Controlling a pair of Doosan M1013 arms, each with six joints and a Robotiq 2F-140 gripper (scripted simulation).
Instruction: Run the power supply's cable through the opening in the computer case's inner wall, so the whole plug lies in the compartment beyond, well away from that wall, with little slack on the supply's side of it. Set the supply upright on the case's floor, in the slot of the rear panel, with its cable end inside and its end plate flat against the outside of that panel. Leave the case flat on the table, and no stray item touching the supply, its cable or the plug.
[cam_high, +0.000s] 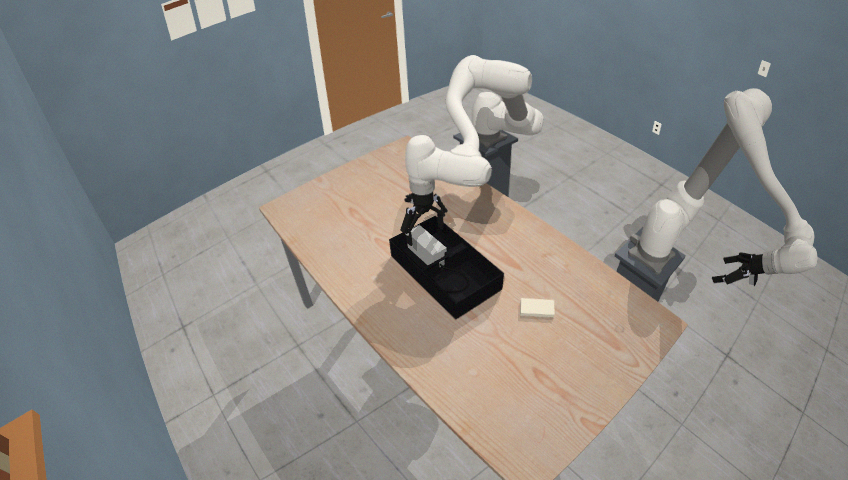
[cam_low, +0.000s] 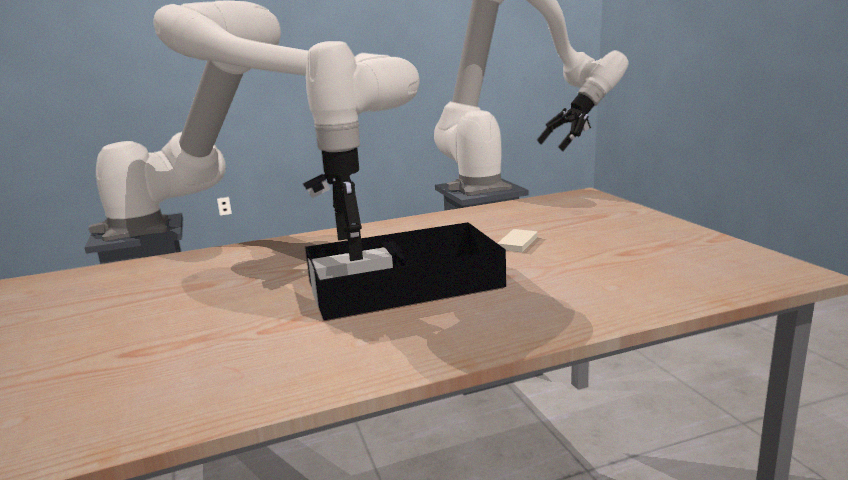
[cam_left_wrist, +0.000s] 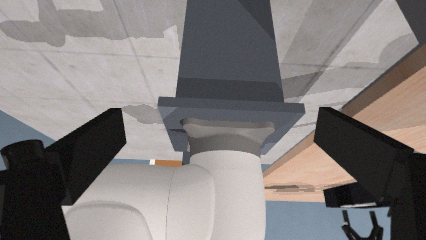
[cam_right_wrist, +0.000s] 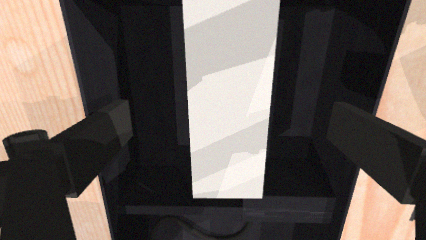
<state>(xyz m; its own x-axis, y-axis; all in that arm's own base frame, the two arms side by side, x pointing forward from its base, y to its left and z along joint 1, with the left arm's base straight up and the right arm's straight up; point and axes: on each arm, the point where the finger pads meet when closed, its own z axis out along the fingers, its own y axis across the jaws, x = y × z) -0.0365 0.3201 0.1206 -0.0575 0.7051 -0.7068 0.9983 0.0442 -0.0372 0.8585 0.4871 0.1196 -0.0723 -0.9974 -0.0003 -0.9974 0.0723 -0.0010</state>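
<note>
The pale power supply (cam_high: 434, 252) (cam_low: 377, 260) (cam_right_wrist: 230, 100) stands lengthwise in the black case (cam_high: 479, 300) (cam_low: 416, 291), at its rear-panel end. Its end plate (cam_low: 314, 284) shows at the outside of that panel; whether it lies flush is unclear. Beyond the inner wall (cam_right_wrist: 287, 214), a thin dark cable (cam_right_wrist: 215, 235) curves on the case floor. The plug and the wall's opening cannot be made out. My right gripper (cam_high: 425, 233) (cam_low: 348, 246) (cam_right_wrist: 229, 119) is open, its fingers on either side of the supply with gaps. My left gripper (cam_high: 721, 269) (cam_low: 552, 143) (cam_left_wrist: 220, 125) is open and empty, away from the table.
A cream block (cam_high: 537, 308) (cam_low: 518, 239) lies on the wooden table (cam_high: 505, 386) (cam_low: 178, 356), apart from the case, beyond the end opposite the supply. The case walls rise around the supply, close outside the right fingers. The case looks flat on the table.
</note>
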